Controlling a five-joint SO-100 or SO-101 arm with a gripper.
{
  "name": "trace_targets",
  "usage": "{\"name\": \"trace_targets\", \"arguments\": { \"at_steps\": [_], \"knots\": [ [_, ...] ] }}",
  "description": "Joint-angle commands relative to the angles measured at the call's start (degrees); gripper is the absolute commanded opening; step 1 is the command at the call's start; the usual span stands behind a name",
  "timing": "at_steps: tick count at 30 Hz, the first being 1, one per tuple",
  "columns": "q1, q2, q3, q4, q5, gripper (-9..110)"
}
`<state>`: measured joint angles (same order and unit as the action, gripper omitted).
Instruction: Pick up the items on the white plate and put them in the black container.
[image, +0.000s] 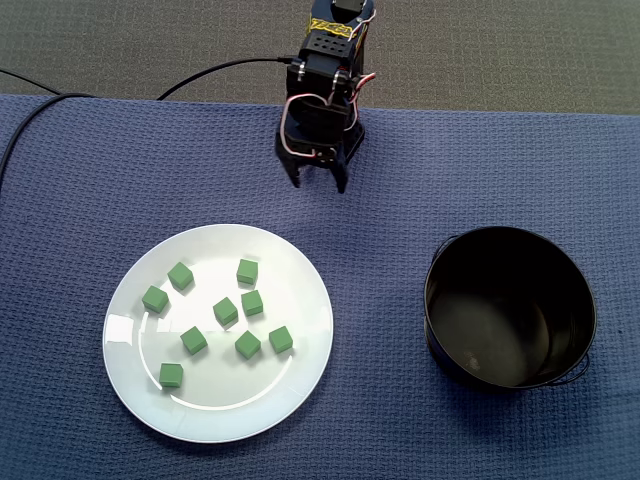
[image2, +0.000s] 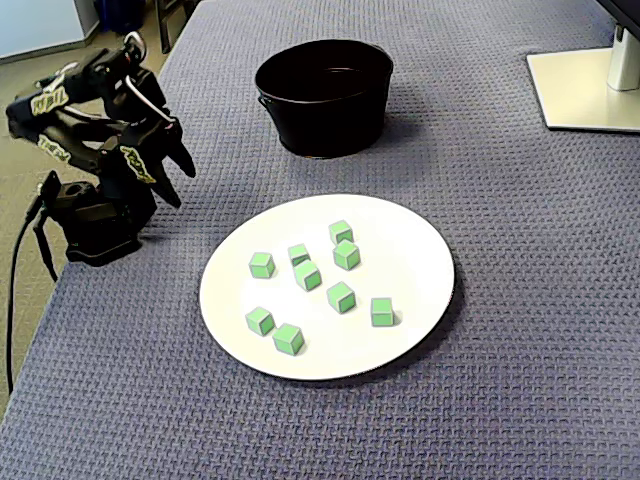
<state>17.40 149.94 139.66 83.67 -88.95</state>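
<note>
Nine green cubes sit on your white plate, and you can count the same nine in the other fixed view. None is stacked; they lie scattered across the middle of the plate, apart from one another.

In the fixed view from above, the plate fills the lower left of the frame and the black container stands at the lower right, well apart from it. You can see down into it here, and nothing green shows on its dark floor. In the angled fixed view the container is at the top centre, with the plate below it in the middle of the frame.

Your gripper is at the top centre of the view from above, beyond the plate's upper edge and over the blue woven cloth. Its two dark fingertips point toward the plate. They are parted by a modest gap and there is nothing between them. In the angled view the gripper is at the left edge, on the folded black arm, clear of both plate and container.

A black cable runs off to the left behind the arm. A pale flat stand base sits at the upper right corner of the angled view, on the cloth.
</note>
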Motion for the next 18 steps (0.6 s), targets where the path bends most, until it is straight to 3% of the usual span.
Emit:
{"name": "trace_targets", "arguments": {
  "at_steps": [1, 6, 13, 18],
  "knots": [
    [5.5, -15.6, -11.2, -8.0, -9.3, 23],
    [9.2, -33.8, -26.4, -4.8, -18.9, 17],
    [14.2, -57.7, -46.6, -6.1, -16.7, 21],
    [16.9, -67.4, -51.9, -7.8, -16.2, 24]
  ]
}}
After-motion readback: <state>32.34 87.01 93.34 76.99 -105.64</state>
